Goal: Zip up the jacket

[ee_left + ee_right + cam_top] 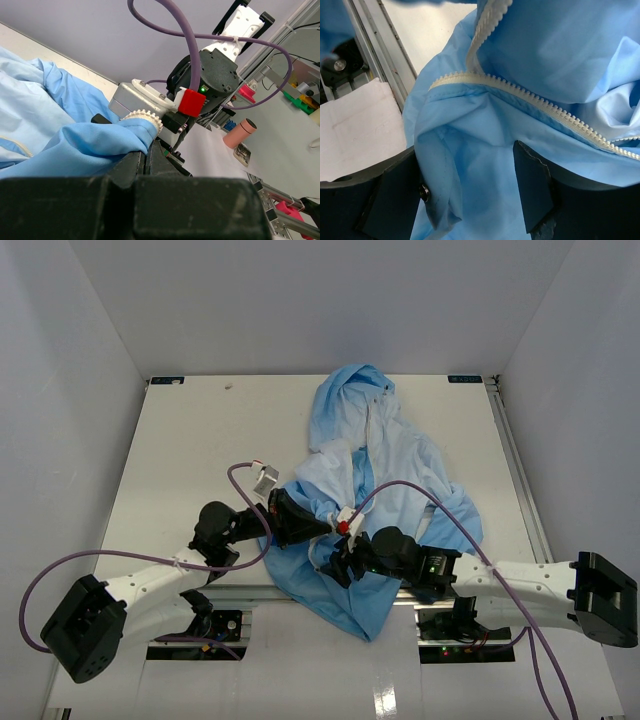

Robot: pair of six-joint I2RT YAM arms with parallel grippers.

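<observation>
Left pincer (147, 155) pinches the jacket (395, 455); our spread right pincer (470, 195), seeking the zipper strip (545, 107), should next close on it.

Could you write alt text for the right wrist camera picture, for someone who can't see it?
Close-up of a crumpled light blue jacket, its pale zipper strip running slantwise across the frame. The right gripper is open, its two dark fingers apart at the bottom with fabric between them; a metal rail shows at upper left.

L half of table (190, 440) free; jacket (385, 455) fills ctr-right.
</observation>
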